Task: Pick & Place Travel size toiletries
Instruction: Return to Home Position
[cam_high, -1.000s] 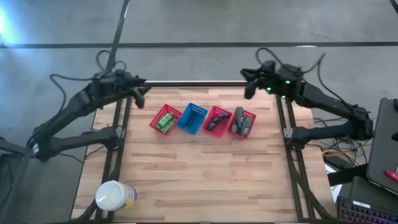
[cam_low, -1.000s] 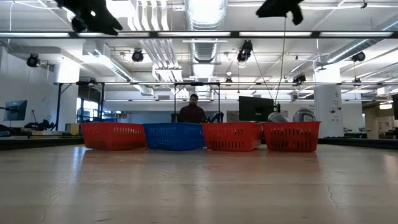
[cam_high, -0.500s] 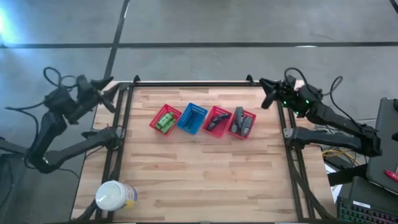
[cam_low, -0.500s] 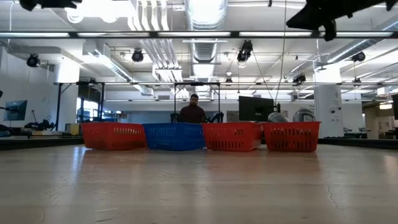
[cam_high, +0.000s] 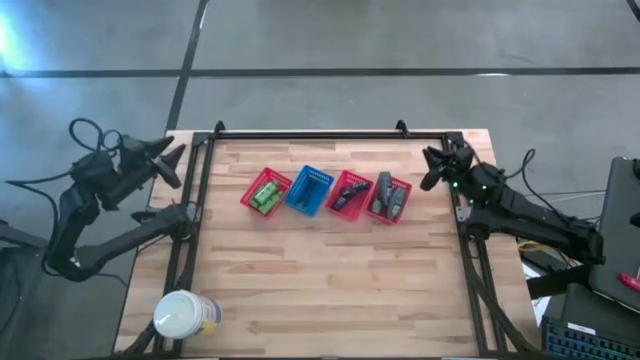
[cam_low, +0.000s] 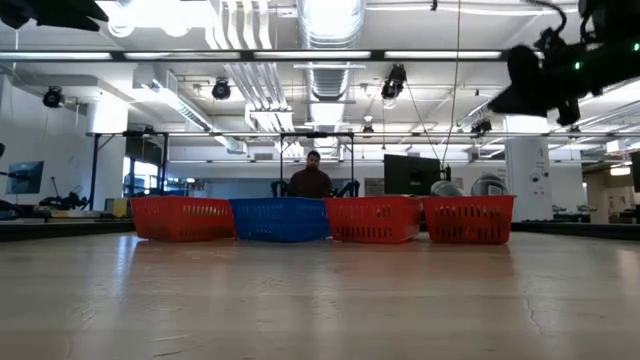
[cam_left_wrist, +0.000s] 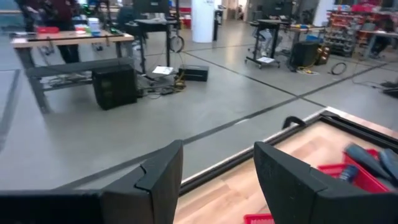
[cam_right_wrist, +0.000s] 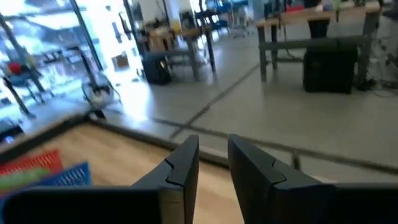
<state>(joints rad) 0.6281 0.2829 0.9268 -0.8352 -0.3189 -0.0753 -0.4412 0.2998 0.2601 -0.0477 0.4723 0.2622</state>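
table (cam_high: 330, 280): open wood from basket row (cam_high: 309, 192) to near edge
left gripper (cam_high: 168, 166) hangs off the left edge by the far corner, jaws well apart, empty; right gripper (cam_high: 432, 170) by the far-right corner, jaws slightly apart, empty. green bottles (cam_high: 266, 194) lie in the left red basket (cam_high: 246, 198), dark grey containers (cam_high: 387, 196) in the right red basket (cam_high: 405, 190); white jar (cam_high: 185, 315) at the near-left corner.
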